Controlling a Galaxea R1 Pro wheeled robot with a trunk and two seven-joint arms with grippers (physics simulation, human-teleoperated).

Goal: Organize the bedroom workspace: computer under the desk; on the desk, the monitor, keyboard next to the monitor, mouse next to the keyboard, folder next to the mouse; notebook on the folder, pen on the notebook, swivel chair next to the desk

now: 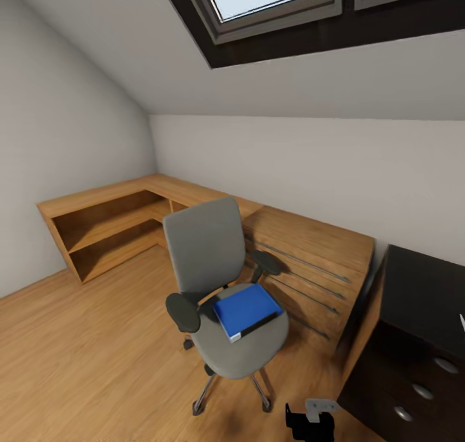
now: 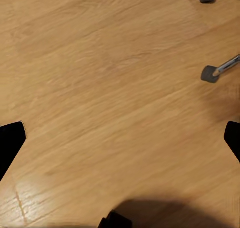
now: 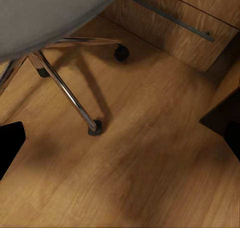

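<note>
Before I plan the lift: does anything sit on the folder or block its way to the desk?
Nothing lies on the folder. It rests on the chair seat, whose armrest rises on the desk side; otherwise nothing visible blocks the way.

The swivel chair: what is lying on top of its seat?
On the grey seat of the swivel chair lies one blue folder, flat, near the armrest on the desk side. Whatever may be beneath the folder is covered and cannot be seen.
</note>
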